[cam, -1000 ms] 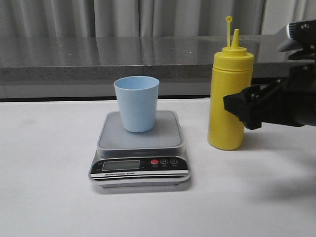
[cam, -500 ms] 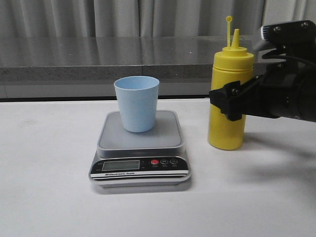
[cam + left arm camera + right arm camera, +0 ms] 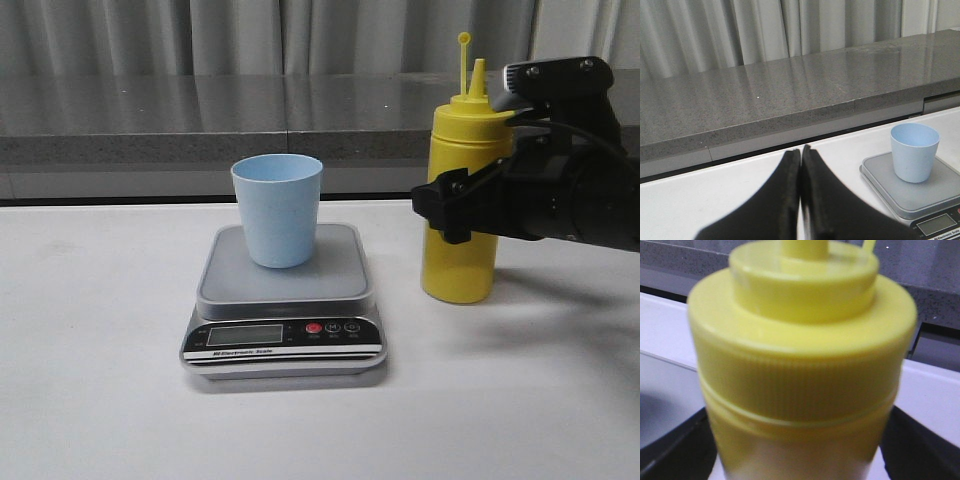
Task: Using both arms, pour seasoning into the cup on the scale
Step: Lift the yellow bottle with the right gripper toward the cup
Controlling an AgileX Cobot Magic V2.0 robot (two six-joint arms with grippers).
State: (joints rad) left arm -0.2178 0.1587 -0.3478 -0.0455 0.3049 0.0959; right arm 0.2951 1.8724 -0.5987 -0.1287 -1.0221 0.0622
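the left pincer (image 3: 800, 195) is seen only in the left wrist view, where its two black fingers (image 3: 782, 200) are pressed together with nothing between them; the bases are cut off by the frame edge. it is not seen in the front view. the inside of the blue cup (image 3: 278, 209) is hidden by its own wall in the front view, and in the left wrist view only the upper inner wall is seen, so its contents cannot be told. the cup is stood upright on the grey plate of the scale (image 3: 284, 300), toward the back of the plate. the display on the scale's black front panel is too small to be read; a red button is seen beside two dark ones.

to the right of the scale, apart from it, the yellow bottle (image 3: 462, 190) is stood upright on the white tabletop (image 3: 100, 380), its cone nozzle and thin cap stalk pointed up. the bottle is opaque, so its fill is not shown. its middle is covered by the right pincer (image 3: 450, 205), which is reached in from the right edge. in the right wrist view the bottle (image 3: 802, 365) is blurred and very near, with a black finger (image 3: 675, 445) seen on each side; the pincer is released, spread around the bottle, and contact cannot be made out. behind the tabletop a grey stone ledge (image 3: 200, 115) and pale curtains (image 3: 150, 35) are seen.
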